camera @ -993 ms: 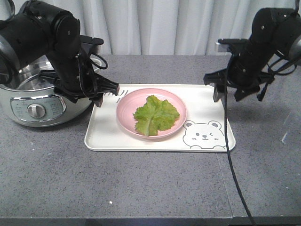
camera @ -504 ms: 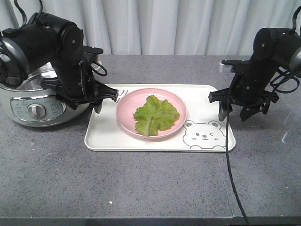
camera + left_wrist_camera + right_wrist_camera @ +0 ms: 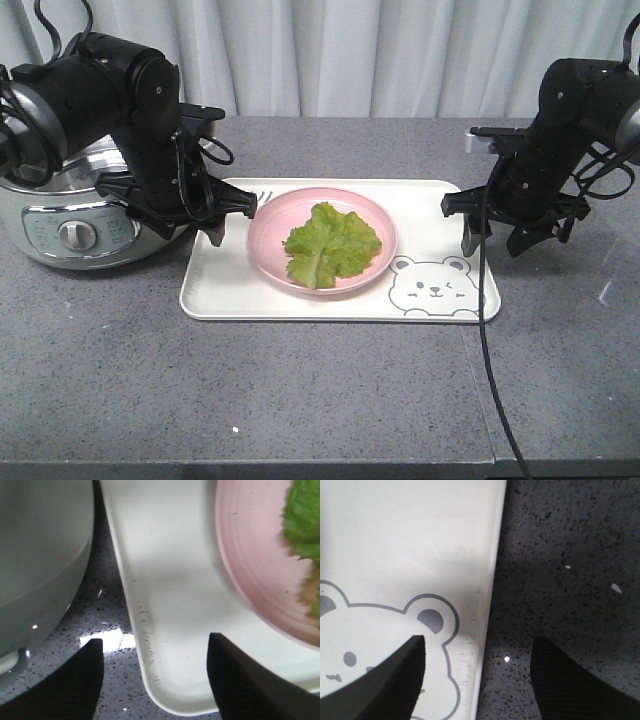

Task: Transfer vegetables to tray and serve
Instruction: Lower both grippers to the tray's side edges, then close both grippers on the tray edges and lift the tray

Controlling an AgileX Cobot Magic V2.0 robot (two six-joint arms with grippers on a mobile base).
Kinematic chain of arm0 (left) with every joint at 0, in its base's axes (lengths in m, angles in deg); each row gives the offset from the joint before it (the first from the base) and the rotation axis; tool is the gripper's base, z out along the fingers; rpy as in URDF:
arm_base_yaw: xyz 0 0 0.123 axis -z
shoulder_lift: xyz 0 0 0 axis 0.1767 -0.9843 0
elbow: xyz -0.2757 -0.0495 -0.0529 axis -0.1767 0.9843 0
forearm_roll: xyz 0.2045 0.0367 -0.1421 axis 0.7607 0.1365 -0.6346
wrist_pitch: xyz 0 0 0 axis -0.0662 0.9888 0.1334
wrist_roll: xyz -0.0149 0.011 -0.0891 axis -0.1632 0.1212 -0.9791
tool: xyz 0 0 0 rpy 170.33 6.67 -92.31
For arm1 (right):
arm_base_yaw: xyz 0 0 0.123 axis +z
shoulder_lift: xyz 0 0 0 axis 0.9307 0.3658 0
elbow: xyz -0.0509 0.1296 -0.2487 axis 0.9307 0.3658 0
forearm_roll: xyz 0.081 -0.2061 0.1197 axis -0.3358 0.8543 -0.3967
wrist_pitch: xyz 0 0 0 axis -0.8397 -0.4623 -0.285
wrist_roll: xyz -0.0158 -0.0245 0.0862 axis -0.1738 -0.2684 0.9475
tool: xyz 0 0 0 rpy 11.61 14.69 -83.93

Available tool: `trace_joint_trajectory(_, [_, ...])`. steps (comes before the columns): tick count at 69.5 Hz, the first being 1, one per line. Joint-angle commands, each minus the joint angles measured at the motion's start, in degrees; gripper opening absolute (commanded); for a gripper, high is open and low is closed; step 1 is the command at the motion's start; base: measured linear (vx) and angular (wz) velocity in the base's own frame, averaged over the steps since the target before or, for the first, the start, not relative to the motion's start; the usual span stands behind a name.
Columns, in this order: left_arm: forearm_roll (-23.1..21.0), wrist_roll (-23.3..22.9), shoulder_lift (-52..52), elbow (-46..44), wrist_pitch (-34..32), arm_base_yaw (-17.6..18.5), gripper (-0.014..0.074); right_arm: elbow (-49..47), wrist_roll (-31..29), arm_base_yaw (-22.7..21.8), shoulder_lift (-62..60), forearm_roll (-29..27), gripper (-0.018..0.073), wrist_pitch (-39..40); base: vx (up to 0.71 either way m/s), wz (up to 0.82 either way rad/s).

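Observation:
The vegetables (image 3: 330, 243) (image 3: 305, 520), a crinkly green lettuce leaf, lie on a round pink plate (image 3: 268, 228) (image 3: 250, 555) that stands on the cream tray (image 3: 230, 290) (image 3: 165, 580) (image 3: 410, 540). A bear face (image 3: 435, 285) (image 3: 395, 645) is printed at the tray's front right. My left gripper (image 3: 232, 222) (image 3: 154, 642) is open and straddles the tray's left rim, one finger over the tray and one over the table. At the opposite side my right gripper (image 3: 495, 240) (image 3: 479, 642) is open astride the tray's right rim. Neither holds anything.
A silver electric cooker pot (image 3: 70, 225) (image 3: 40, 555) stands close to the tray's left side, just behind my left arm. A black cable (image 3: 490, 350) hangs from the right arm across the grey table (image 3: 320, 400) to its front edge. White curtains hang behind.
The right arm has come down to the tray's right rim. The left gripper has come down slightly at the tray's left rim. Plate and lettuce have not moved.

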Motion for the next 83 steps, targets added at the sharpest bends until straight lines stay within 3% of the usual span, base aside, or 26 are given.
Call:
trace_joint_trajectory(1, [-2.31,0.02,2.77,-1.1,0.25,0.04,0.0444,-1.2,-0.54,-0.28,-3.04,-0.18,0.0447,-2.53,0.0,0.0])
trace_joint_trajectory(19, [-3.79,0.69,3.01,-0.46,0.25,0.04,0.0444,-1.2,-0.61,-0.28,-3.04,-0.13,0.0447,-2.53,0.0,0.0])
trace_joint_trajectory(42, [-2.16,0.69,4.28,9.79,0.25,0.04,0.0444,-1.2,-0.65,-0.28,-3.04,-0.19,0.0447,-2.53,0.0,0.0])
trace_joint_trajectory(83, [-2.04,0.63,3.82,9.92,-3.69,0.04,0.0444,-1.2,-0.55,-0.28,-2.24,-0.25,0.0444,-2.58,0.0,0.0])
